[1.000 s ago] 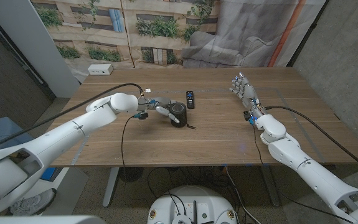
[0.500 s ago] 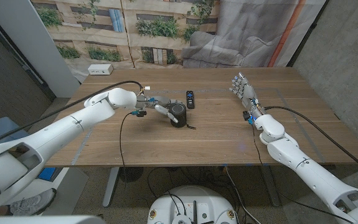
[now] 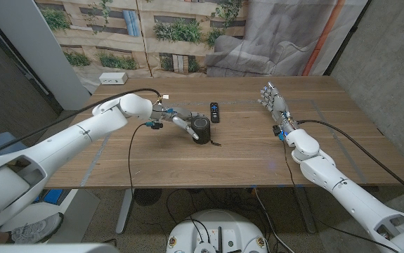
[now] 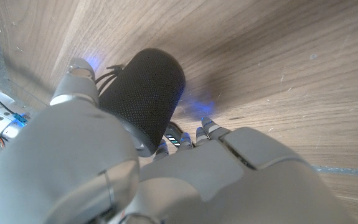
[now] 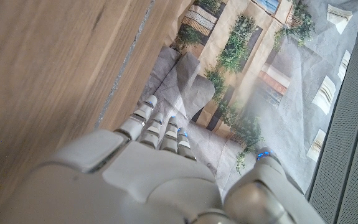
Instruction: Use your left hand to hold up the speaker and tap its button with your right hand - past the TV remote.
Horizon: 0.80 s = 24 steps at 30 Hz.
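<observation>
Near the middle of the bench, the left hand (image 3: 177, 119) reaches the one black speaker (image 3: 200, 130); from the left wrist view its thumb lies along one side of the speaker (image 4: 142, 96) and its fingertips (image 4: 203, 129) sit by the other, touching or nearly so, though a firm hold cannot be told. One TV remote (image 3: 214, 112) lies just beyond the speaker, toward the far edge. One white box (image 3: 113, 79) sits at the far left corner. The right hand (image 3: 277, 105) stands open, fingers up, toward the right edge, holding nothing. Since a second ago the left arm has swung outward and the hand has risen slightly and opened fully; the right hand has stayed put.
</observation>
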Motion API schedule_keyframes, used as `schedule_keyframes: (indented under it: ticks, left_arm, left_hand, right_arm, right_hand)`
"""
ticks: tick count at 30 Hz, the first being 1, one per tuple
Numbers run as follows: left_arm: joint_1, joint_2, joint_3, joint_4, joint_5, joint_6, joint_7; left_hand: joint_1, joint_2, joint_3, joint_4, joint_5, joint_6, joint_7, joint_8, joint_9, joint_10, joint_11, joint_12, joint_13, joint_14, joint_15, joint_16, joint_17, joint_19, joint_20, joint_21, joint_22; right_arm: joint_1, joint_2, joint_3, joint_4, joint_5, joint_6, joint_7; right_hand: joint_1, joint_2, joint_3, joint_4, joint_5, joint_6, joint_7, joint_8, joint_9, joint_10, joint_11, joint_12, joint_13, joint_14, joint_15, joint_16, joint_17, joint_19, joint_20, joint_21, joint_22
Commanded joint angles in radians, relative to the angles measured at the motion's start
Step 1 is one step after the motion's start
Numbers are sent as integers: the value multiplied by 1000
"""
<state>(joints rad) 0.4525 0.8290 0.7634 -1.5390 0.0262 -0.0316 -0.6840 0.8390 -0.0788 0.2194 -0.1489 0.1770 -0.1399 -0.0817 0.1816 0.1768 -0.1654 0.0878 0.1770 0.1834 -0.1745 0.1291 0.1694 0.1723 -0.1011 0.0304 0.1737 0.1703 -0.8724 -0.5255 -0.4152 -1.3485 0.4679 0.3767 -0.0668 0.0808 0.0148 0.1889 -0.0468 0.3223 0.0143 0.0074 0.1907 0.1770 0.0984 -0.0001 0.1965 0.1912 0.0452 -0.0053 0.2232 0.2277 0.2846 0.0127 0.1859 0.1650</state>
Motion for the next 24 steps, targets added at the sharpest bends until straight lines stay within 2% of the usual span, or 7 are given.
schedule_keyframes:
  ticks: [1, 5, 11, 20, 22, 24]
  left_arm:
    - [-4, 39, -15, -34, 2, 15, -39]
    - [10, 55, -35, -52, -7, 27, -24]
    - [27, 81, -64, -75, -11, 36, 6]
    - [68, 94, -123, -56, -75, 4, 70]
    - [83, 91, -141, -47, -104, 1, 90]
    - [88, 89, -146, -41, -115, 11, 101]
  left_hand:
    - [-7, 0, -4, -2, 6, -15, 16, 7, 2, -30, 5, -1, 2, -73, 13, 0, 2, -22, 10, -1, 1]
    - [-12, 3, -4, 0, 7, -22, 20, 9, 2, -48, 8, -1, 1, -86, 17, 0, 2, -45, 17, -2, 1]
    - [-19, 7, -4, 3, 7, -35, 52, 9, 2, -62, 18, 1, 1, -100, 26, 1, 2, -62, 18, -1, 1]
    - [-30, 17, -4, 9, 6, -41, 60, 11, 2, -65, 25, 6, 1, -107, 31, 4, 2, -75, 20, 2, 1]
    - [-46, 29, -4, 18, 4, -34, 63, 15, 1, -47, 25, 14, 1, -97, 19, 10, 2, -71, 14, 6, 2]
    - [-69, 44, -6, 27, 1, -22, 63, 20, 1, -21, 12, 24, 0, -75, 2, 17, 1, -51, -7, 16, 1]
  right_arm:
    - [12, 10, -12, 2, -11, -3, -2]
    - [16, 16, -18, 2, -18, -6, -6]
    - [16, 20, -24, -8, -32, -15, -23]
    - [7, 15, -31, -49, -59, -44, -59]
    - [5, 14, -32, -58, -63, -50, -67]
    - [5, 9, -34, -67, -70, -62, -72]
  right_hand:
    - [0, 7, -2, -4, -3, 8, -5, 1, 0, 7, 0, 1, 1, 3, 5, -1, 1, 3, -1, 0, 2]
    - [0, 6, -2, -5, -3, 8, -6, 1, 0, 7, 0, 0, 1, 3, 6, -2, 1, 3, 0, 0, 2]
    - [1, 6, -3, -6, -3, 8, -6, 0, 0, 6, 1, 0, 1, 1, 5, -3, 1, 3, 0, 0, 2]
    - [1, 7, -3, -6, -4, 9, -5, 0, 0, 7, 1, 0, 1, 3, 7, -2, 1, 3, 0, 0, 2]
    - [1, 8, -3, -6, -4, 9, -6, 0, 0, 8, 1, 0, 1, 2, 6, -3, 1, 3, 0, 0, 2]
    - [1, 8, -4, -6, -4, 8, -5, 0, 0, 9, 1, 0, 1, 2, 6, -3, 1, 2, -1, 0, 2]
